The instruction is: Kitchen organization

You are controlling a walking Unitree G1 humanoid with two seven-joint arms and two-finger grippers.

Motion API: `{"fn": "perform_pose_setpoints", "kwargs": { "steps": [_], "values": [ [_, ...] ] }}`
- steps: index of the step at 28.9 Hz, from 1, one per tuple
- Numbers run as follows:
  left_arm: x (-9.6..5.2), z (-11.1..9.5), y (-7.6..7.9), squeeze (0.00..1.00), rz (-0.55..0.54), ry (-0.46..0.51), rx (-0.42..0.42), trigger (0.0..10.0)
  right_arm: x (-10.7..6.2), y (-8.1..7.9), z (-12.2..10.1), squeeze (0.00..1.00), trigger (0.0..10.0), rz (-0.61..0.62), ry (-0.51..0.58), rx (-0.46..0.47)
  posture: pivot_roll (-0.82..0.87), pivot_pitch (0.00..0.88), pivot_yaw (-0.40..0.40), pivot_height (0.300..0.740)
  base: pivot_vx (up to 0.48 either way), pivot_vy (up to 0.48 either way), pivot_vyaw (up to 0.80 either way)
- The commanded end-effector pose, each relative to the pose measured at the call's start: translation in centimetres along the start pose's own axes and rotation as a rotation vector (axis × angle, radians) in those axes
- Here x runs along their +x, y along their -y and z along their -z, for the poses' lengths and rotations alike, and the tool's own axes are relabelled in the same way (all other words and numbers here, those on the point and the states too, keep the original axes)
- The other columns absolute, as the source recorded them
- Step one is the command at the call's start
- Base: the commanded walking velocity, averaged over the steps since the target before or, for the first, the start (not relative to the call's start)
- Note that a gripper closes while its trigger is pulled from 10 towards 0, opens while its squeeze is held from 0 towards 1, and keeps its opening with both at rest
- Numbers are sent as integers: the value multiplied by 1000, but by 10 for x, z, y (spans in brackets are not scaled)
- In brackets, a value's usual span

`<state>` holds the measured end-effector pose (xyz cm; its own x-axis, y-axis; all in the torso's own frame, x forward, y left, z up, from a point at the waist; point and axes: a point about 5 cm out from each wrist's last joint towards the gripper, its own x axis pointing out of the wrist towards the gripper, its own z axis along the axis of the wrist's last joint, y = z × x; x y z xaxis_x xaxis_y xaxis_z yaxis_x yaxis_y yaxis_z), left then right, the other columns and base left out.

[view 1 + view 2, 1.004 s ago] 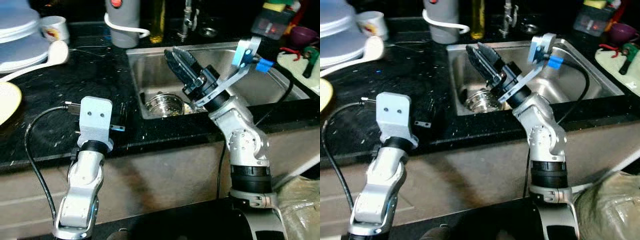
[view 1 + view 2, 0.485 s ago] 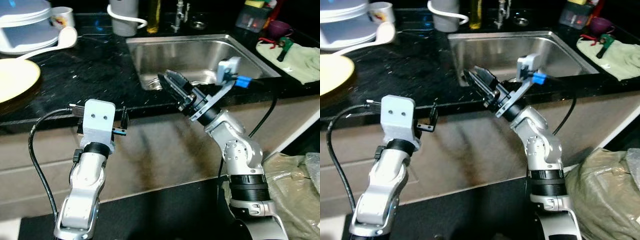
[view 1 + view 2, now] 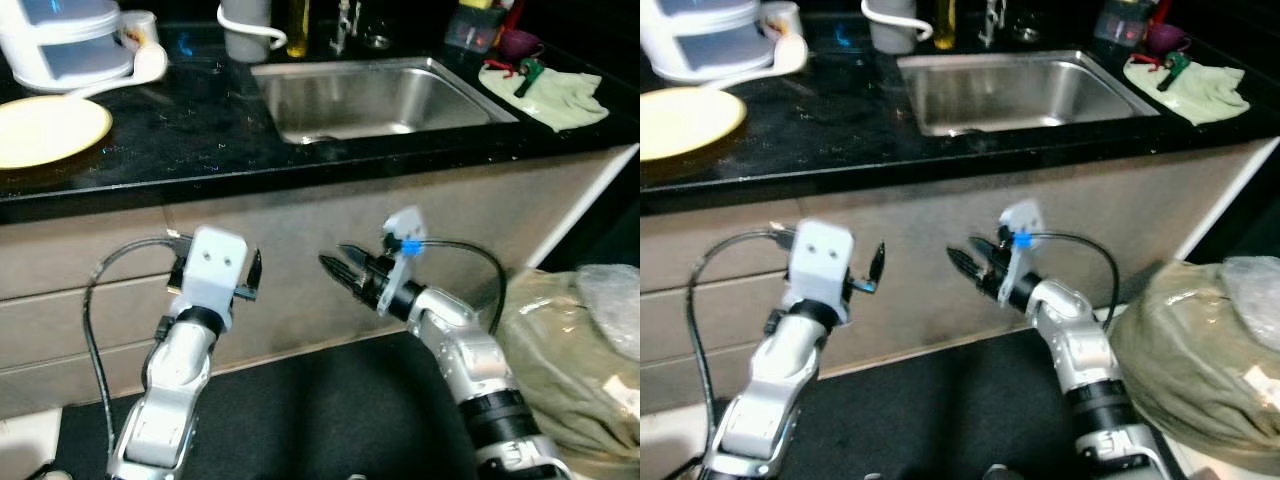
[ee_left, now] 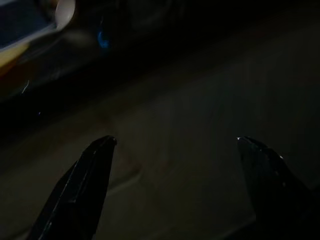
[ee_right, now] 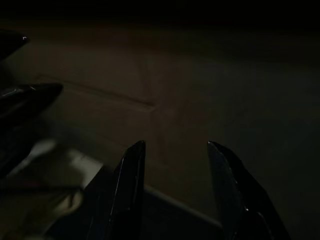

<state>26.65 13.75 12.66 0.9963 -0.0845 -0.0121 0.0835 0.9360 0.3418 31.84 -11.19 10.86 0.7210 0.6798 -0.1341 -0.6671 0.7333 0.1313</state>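
Standing here by the kitchen counter (image 3: 300, 165), black speckled stone with a steel sink (image 3: 375, 95) sunk into it. Everything below is placed off that sink.

Both arms are down low, in front of the beige cabinet front (image 3: 300, 240) under the sink, nowhere near the counter top. The right gripper (image 3: 335, 268) sits below the sink's front edge, fingers a bit apart with nothing between them. The left gripper (image 4: 172, 142) is further along under the counter, away from the sink; its fingers are spread wide and empty too, just facing the cabinet panel. That wrist view is really dark, so I wouldn't swear to much beyond the two fingertips and the panel.

On the counter, well off to the sink's far side, there's a yellow plate (image 3: 50, 130), with a white stack of containers (image 3: 65, 40) behind it. A grey jug-like thing (image 3: 245, 25) stands at the sink's back corner. On the other side of the sink lies a pale green cloth (image 3: 550, 90). A bulging plastic bag (image 3: 575, 350) sits on the floor below that end.
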Motion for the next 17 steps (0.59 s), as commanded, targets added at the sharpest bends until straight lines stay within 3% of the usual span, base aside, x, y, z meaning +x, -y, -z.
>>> {"fn": "perform_pose_setpoints", "kwargs": {
  "steps": [1, 7, 17],
  "values": [
    [0, 9, 7, 0, 37, -35, -16, 10000, 0, 3, 1, 0, 10000, 11, -6, -20, 33, 28, -51, 732, 0, 0, 0],
    [9, 13, 7, 0, 65, -40, -83, 10000, 2, 8, 6, 0, 10000, 30, -24, -5, 16, 26, -43, 732, 0, 0, 0],
    [9, 11, 9, 0, 71, -10, -105, 10000, 3, 11, 8, 0, 10000, 34, -19, 5, 11, 35, -48, 732, 0, 0, 0]
  ]
}}
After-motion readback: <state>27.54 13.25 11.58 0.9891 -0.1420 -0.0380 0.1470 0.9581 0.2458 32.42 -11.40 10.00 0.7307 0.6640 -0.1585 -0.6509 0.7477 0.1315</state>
